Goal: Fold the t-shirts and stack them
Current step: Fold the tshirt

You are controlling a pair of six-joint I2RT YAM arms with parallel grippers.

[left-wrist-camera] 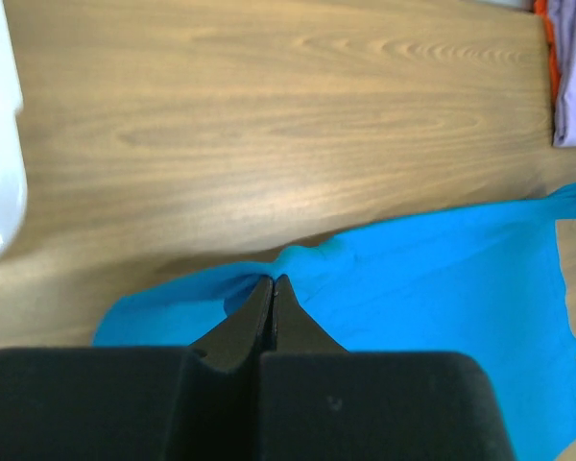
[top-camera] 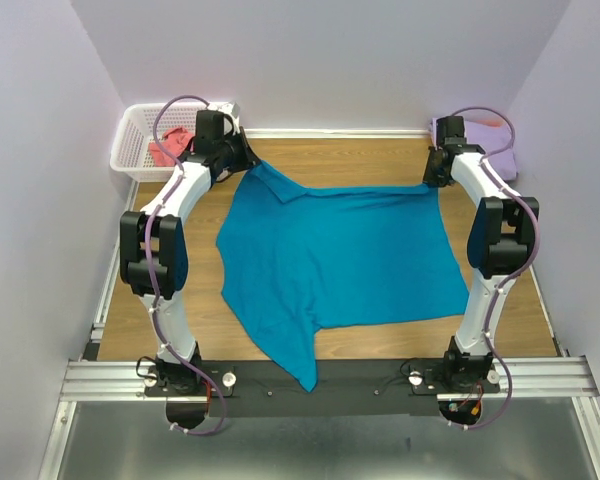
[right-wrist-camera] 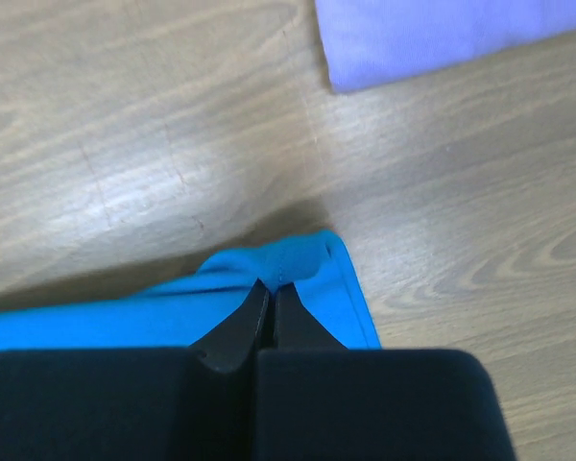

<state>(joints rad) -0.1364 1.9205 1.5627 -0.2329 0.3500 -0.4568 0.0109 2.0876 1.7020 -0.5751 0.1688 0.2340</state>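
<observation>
The left gripper (left-wrist-camera: 272, 280) is pinching one far corner of the teal shirt (top-camera: 340, 260) and the right gripper (right-wrist-camera: 272, 285) is pinching the other, with the cloth lying spread between them and toward the near edge.

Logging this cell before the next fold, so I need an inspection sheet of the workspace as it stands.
Surface: wooden tabletop, light grain.
Job's things: teal-blue cloth t-shirt spread across the middle; folded pale lavender cloth t-shirt far right; coral-pink cloth in the basket.
Clutter: white plastic lattice basket, far left corner.
Grippers: left gripper and right gripper each shut on a far corner of the teal-blue cloth t-shirt.
Cables: purple cables run along both arms.
Surroundings: pale walls; aluminium rail at the near edge.
</observation>
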